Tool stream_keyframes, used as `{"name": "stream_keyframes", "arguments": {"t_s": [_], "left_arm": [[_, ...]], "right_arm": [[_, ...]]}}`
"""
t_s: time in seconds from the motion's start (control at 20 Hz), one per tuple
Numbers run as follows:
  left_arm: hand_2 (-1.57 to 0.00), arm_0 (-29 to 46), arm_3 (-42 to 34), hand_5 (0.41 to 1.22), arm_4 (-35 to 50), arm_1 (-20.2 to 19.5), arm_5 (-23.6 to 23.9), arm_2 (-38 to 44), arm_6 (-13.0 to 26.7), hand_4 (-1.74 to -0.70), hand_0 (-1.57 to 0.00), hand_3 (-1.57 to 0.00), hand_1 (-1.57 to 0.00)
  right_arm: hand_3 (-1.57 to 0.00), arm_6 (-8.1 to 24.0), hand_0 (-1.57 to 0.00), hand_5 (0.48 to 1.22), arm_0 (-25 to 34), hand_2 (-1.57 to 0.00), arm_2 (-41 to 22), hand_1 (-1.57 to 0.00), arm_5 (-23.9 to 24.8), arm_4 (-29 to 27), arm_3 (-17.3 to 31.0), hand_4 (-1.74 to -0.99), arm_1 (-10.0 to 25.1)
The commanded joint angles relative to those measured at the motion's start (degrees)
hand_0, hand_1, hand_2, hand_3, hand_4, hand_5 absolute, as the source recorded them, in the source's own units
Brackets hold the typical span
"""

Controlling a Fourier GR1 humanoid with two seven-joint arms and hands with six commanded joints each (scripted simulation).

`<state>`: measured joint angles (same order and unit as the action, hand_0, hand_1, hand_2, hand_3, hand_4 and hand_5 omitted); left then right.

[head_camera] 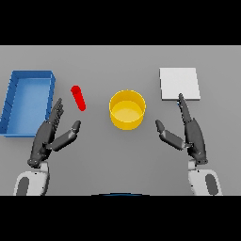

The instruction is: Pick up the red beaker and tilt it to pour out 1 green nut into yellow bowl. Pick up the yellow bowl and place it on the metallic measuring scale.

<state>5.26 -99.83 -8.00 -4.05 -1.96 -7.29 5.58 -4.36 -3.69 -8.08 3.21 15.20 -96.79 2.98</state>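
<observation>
Red beaker (78,98): slim tube on the grey table (99,160), leaning with its top toward the far left; just ahead of the left hand's thumb and to the inner side of its fingertips, apart from both. Contents cannot be made out.

Yellow bowl (127,109): round, upright, between the two hands and slightly ahead of them, nearer the right hand's thumb than the left's; touched by neither.

Scale (179,83): flat pale square plate, just ahead of the right hand, whose longest fingertip reaches its near edge in this view; whether they touch cannot be told.

Left hand (47,135): fingers straight and spread forward, thumb held out toward the bowl, holding nothing.

Right hand (192,134): fingers straight and together, thumb held out toward the bowl, holding nothing.

Blue tray (14,99): rectangular, walled, ahead of the left hand on its outer side.
</observation>
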Motion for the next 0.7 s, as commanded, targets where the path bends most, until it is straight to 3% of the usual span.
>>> {"name": "stream_keyframes", "arguments": {"t_s": [0.0,0.25,0.65], "left_arm": [[0.00,-0.47,1.54,0.648,0.33,0.02,-0.05,0.55,-0.53,-1.14,0.00,0.00,0.00],[0.00,-9.15,13.13,0.650,1.12,-0.32,-0.20,3.90,-1.88,-1.18,0.00,0.00,0.00],[0.00,-20.97,28.60,0.646,-0.05,-0.13,-0.37,6.02,-7.03,-1.20,0.00,0.00,0.00]], "right_arm": [[0.00,-0.99,0.00,0.624,-0.11,0.00,0.23,0.00,-0.22,-0.37,0.58,-1.163,0.16],[0.00,-1.23,0.00,0.628,-0.15,0.00,0.89,0.00,-1.88,-3.07,-0.11,-1.215,0.16],[0.00,-0.75,0.00,0.626,-0.10,0.00,1.10,0.00,-2.22,-3.13,0.13,-1.218,0.61]]}}
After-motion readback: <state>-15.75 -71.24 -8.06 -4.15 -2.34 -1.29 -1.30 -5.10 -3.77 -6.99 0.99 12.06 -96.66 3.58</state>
